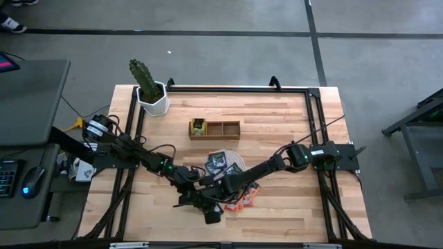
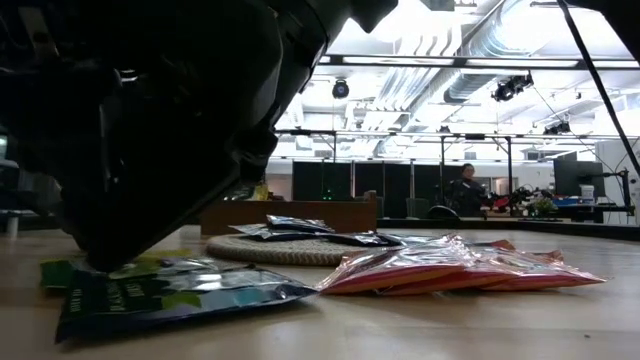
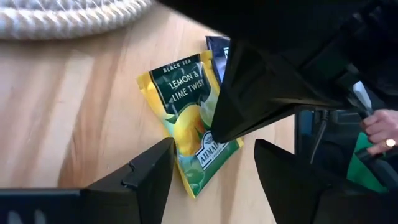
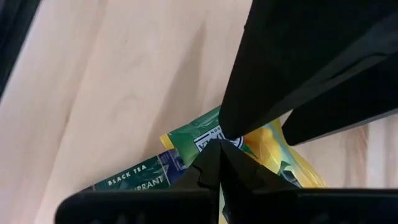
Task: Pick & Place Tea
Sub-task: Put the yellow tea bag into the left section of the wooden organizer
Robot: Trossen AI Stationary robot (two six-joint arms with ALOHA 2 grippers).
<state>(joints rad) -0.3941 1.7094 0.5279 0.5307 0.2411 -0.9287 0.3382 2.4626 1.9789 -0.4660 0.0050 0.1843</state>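
A yellow-green lemon tea sachet (image 3: 180, 118) lies flat on the wooden table near its front edge. One of its corners overlaps a dark blue sachet (image 3: 216, 48). My right gripper (image 4: 219, 144) is shut, and its tips come down on the yellow sachet. My left gripper (image 3: 211, 158) is open. Its two fingers stand on either side of the sachet's green end, and I see no touch there. In the low view the grippers hide the place where they meet the sachets (image 2: 170, 292). My right gripper presses its shut fingertips (image 3: 217, 127) on the yellow sachet's printed face near the green end (image 3: 205, 149). It comes slanting down from above, from the table's right. The sachet stays flat on the table.
A wooden tray (image 1: 225, 129) stands farther back with a yellow sachet (image 1: 199, 127) in its left compartment. Dark sachets (image 1: 217, 161) lie on the round woven mat (image 1: 237, 158). Orange-red sachets (image 2: 450, 268) lie to the right of the grippers. A potted cactus (image 1: 147, 86) stands far left. A person's hand (image 3: 379, 127) shows beyond the table.
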